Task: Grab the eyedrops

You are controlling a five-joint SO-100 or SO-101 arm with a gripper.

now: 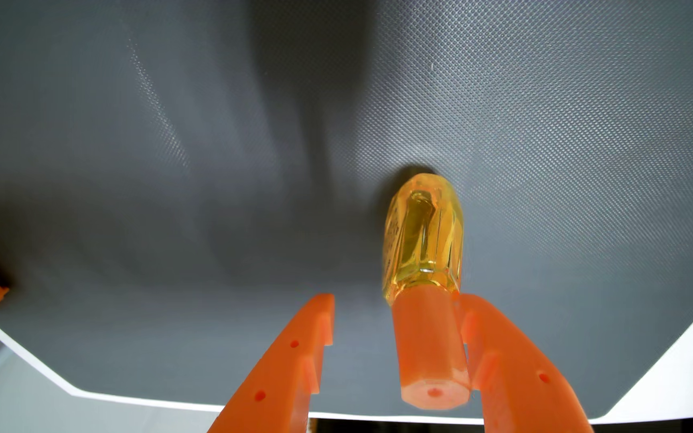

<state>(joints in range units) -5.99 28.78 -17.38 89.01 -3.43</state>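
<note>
while the hand [395, 304] gapes, eyedrops [424, 237] upright, touching right finger [499, 358]

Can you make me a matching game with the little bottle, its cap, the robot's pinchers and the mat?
Things:
1. eyedrop bottle
2. cap
3. gripper
4. mat

Descriptions:
A. dark grey, bumpy texture
B. see-through yellow
C. orange, with a small dot on its end, next to the right finger
D. orange, two fingers spread apart

Pairs: 1-B, 2-C, 3-D, 4-A
</note>
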